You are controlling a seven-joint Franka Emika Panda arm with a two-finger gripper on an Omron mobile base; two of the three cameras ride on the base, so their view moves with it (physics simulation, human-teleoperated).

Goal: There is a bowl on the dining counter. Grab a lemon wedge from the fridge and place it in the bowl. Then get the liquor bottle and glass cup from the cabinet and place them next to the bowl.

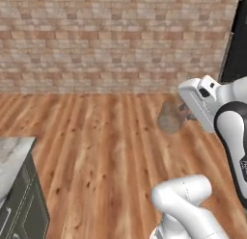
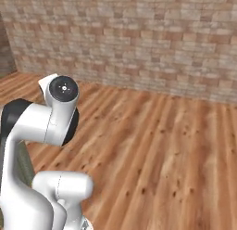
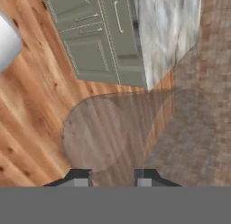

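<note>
My gripper (image 3: 113, 178) is shut on the glass cup (image 3: 117, 133), a clear, see-through cup that reaches out from between the two dark fingertips (image 3: 80, 177) in the hand view. In the left base view the same glass cup (image 1: 170, 118) hangs as a faint grey shape just left of the white hand, high over the wooden floor, with the gripper (image 1: 185, 110) at its right side. The bowl, the lemon wedge and the liquor bottle are out of view.
A grey-green cabinet (image 3: 99, 38) with a marble counter top (image 3: 167, 33) lies beyond the cup in the hand view. A corner of the counter (image 1: 12, 156) shows at the lower left. A brick wall (image 1: 111, 40) closes the far side of the wooden floor (image 1: 106, 151).
</note>
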